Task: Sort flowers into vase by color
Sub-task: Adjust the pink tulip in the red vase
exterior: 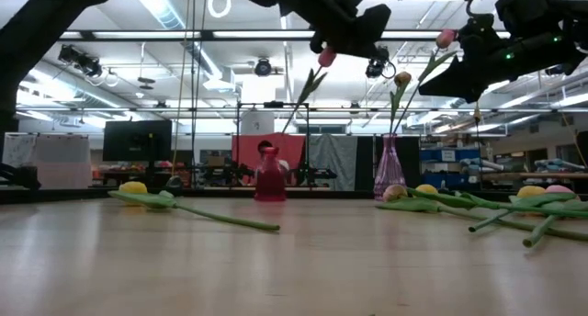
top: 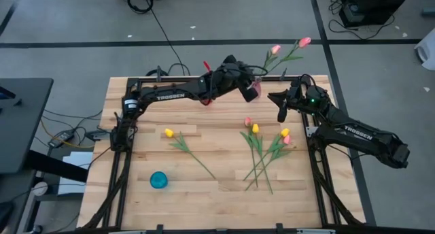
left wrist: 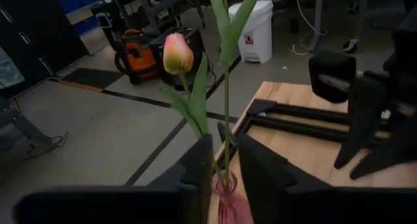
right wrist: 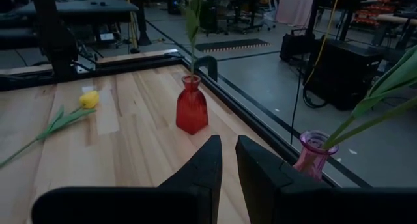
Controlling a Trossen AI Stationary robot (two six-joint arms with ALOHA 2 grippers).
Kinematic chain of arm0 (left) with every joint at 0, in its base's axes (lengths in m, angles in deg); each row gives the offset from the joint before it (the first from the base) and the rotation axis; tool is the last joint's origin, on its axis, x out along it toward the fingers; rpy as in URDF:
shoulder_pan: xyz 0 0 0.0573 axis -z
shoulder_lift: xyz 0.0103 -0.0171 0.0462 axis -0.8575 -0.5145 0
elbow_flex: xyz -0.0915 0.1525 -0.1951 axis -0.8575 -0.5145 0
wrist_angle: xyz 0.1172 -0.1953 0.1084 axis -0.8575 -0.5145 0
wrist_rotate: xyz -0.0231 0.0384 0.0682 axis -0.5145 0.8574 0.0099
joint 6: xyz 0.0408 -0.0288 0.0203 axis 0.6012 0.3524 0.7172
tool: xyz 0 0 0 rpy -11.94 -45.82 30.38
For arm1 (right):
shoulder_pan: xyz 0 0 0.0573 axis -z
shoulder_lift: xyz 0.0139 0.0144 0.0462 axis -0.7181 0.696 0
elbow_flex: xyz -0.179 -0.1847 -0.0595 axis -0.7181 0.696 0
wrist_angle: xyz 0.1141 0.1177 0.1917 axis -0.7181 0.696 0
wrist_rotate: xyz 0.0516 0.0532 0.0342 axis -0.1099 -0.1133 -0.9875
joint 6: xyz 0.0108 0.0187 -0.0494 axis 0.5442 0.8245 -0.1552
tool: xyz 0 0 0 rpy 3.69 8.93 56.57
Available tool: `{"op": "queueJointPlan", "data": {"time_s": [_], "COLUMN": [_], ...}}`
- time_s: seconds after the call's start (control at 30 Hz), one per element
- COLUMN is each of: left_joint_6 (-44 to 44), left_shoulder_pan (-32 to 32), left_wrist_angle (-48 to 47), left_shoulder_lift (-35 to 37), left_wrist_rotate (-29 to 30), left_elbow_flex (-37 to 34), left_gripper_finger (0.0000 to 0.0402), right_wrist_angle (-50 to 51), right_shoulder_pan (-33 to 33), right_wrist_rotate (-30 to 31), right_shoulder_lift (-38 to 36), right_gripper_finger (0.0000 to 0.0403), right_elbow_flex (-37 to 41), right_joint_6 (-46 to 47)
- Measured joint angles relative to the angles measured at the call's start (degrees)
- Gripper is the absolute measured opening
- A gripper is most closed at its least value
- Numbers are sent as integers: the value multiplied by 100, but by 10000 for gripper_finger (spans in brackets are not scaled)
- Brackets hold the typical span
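Observation:
My left gripper (left wrist: pixel 225 144) hovers over the pink glass vase (left wrist: pixel 229 210) at the table's far edge, slightly open and empty. Two tulips rise from that vase; the nearer bud (left wrist: pixel 177 53) is pink and yellow. A red vase (right wrist: pixel 191 110) to its left holds one stem. My right gripper (right wrist: pixel 228 152) is slightly open, empty and raised to the right of the pink vase (top: pixel 256 92). A yellow tulip (top: pixel 168 132) lies on the table's left half. Several pink and yellow tulips (top: pixel 265 149) lie crossed on the right half. My left gripper is near a tulip's thin green stem (left wrist: pixel 226 129) but not holding it, well above the pink vase's mouth. The fingers come slanting down from the table's left side and do not grip the stem. The stem stands about upright with its lower end in the vase.
A teal round container (top: pixel 158 179) sits near the table's near-left corner. A black frame rail (left wrist: pixel 306 123) runs along the far and side edges. Bare wood shows in the table's middle and along the near edge.

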Motion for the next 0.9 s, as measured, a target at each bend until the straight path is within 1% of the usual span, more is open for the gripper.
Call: {"op": "queueJointPlan", "data": {"time_s": [0.13,0.23,0.3,0.37,0.43,0.5,0.63,0.67,0.8,0.9], "left_joint_6": [-68,-115,-157,-155,-160,-157,-355,-439,-662,-671], "left_shoulder_pan": [1,11,16,20,22,19,-11,-30,-195,-251], "left_wrist_angle": [64,68,-8,-54,-97,-172,-246,-267,-282,-95], "left_shoulder_lift": [228,257,238,237,239,255,398,432,641,826], "left_wrist_rotate": [-3,13,140,419,774,939,908,820,130,38], "left_elbow_flex": [-237,-316,-330,-332,-328,-328,-330,-330,-434,-770], "left_gripper_finger": [30,10,6,7,17,29,42,42,34,20], "right_wrist_angle": [-7,-9,-7,-7,-7,-7,-5,-3,-213,-380], "right_shoulder_pan": [-4,-4,-4,-4,-4,-4,-4,-4,-14,-21], "right_wrist_rotate": [0,0,0,0,0,0,0,0,0,-12], "right_shoulder_lift": [1,2,2,2,0,2,2,7,152,307], "right_gripper_finger": [61,61,61,61,61,61,61,61,61,61], "right_elbow_flex": [0,0,0,0,0,0,0,0,99,109], "right_joint_6": [1,2,5,7,7,7,10,28,40,46]}}
